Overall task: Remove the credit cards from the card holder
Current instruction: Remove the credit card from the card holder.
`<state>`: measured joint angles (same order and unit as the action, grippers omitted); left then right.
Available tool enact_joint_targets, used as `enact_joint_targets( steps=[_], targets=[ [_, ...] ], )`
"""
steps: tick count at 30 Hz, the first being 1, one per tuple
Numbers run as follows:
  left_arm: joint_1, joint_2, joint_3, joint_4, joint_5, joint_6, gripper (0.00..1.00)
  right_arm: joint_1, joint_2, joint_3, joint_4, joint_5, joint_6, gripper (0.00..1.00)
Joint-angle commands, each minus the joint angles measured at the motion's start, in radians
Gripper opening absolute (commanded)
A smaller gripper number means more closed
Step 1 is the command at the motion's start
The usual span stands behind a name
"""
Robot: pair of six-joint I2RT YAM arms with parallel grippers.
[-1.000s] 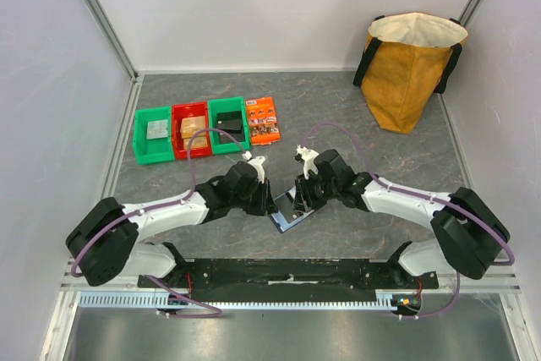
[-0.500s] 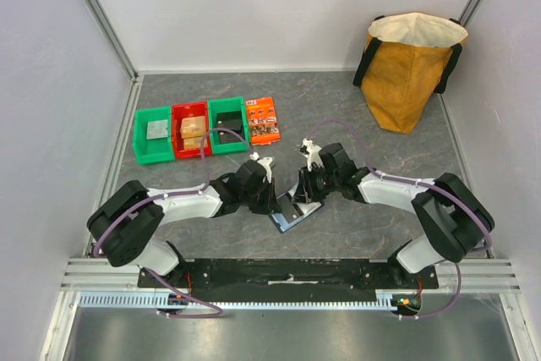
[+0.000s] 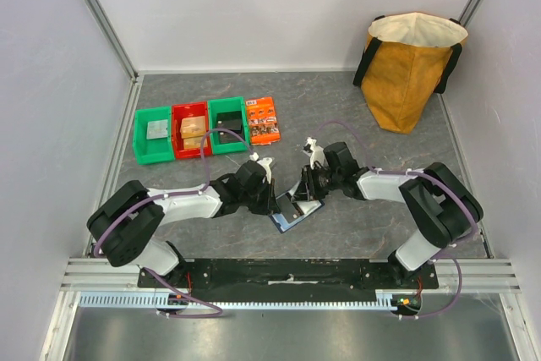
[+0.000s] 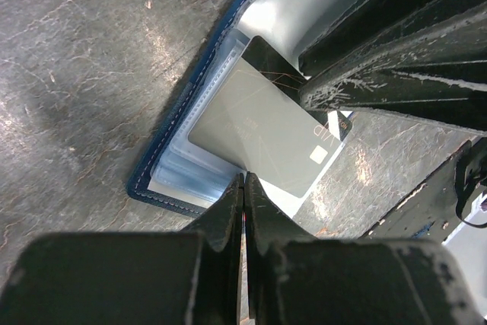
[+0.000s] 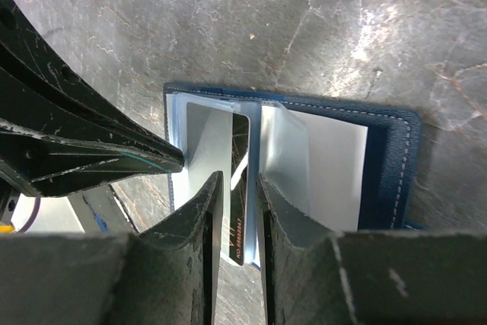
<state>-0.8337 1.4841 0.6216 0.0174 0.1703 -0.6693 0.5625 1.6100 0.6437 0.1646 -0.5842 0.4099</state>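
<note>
Cannot see most of the card holder [image 3: 288,221] from above: covered by left gripper [image 3: 276,208] and right gripper [image 3: 298,200]. Cannot read blurred print on the tan card [image 4: 259,131], nor trace its corner behind the right fingers [image 4: 396,43]. Cannot identify contents of the bins [image 3: 153,156].

Overhead: fixed high above the card holder [image 3: 292,213], set back toward the near edge of the counter [image 3: 363,116], tilted down, far off. On the left wrist: very close, peering down past its own jaws from the card holder's left. On the right wrist: equally close, facing in from its right. Shared by all three: the open card holder; in each wrist view, the opposite jaws too.
</note>
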Motion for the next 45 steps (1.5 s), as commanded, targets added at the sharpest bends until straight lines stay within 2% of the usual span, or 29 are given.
enact_joint_targets(
  steps=[1,5,8,20,21,23,25,26,31,34,39,45],
  targets=[
    [-0.005,0.001,-0.013,-0.01,-0.011,-0.001,0.04,-0.003,0.024,-0.012,0.082,-0.074,0.027,0.29],
    [-0.005,0.002,-0.01,-0.011,-0.011,-0.001,0.04,-0.004,0.033,-0.015,0.093,-0.074,0.029,0.19],
    [-0.005,0.007,-0.011,-0.011,-0.011,0.0,0.03,-0.019,0.033,-0.027,0.102,-0.075,0.032,0.01],
    [-0.004,0.021,-0.003,-0.011,-0.003,0.005,0.02,-0.095,0.025,-0.07,0.13,-0.095,0.035,0.0],
    [-0.004,0.024,-0.003,-0.011,-0.002,0.007,0.02,-0.096,0.028,-0.065,0.124,-0.103,0.032,0.04],
    [-0.005,0.028,0.001,-0.011,0.003,0.008,0.02,-0.096,0.039,-0.05,0.112,-0.134,0.023,0.28],
    [-0.004,0.028,0.004,-0.011,0.003,0.01,0.02,-0.096,0.062,-0.03,0.089,-0.17,0.001,0.41],
    [-0.005,0.027,0.003,-0.011,0.001,0.011,0.02,-0.098,0.073,-0.018,0.076,-0.184,-0.011,0.43],
    [-0.005,0.01,-0.002,-0.011,-0.003,0.01,0.02,-0.095,0.122,0.025,0.039,-0.215,-0.045,0.43],
    [-0.004,0.01,-0.003,-0.011,-0.003,0.011,0.02,-0.096,0.149,0.045,0.038,-0.238,-0.054,0.37],
    [-0.004,0.013,-0.005,-0.011,-0.002,0.011,0.02,-0.104,0.146,0.045,0.033,-0.227,-0.063,0.0],
    [-0.004,0.015,-0.008,-0.01,0.001,0.01,0.02,-0.182,0.074,-0.007,0.047,-0.189,-0.03,0.0]
  ],
)
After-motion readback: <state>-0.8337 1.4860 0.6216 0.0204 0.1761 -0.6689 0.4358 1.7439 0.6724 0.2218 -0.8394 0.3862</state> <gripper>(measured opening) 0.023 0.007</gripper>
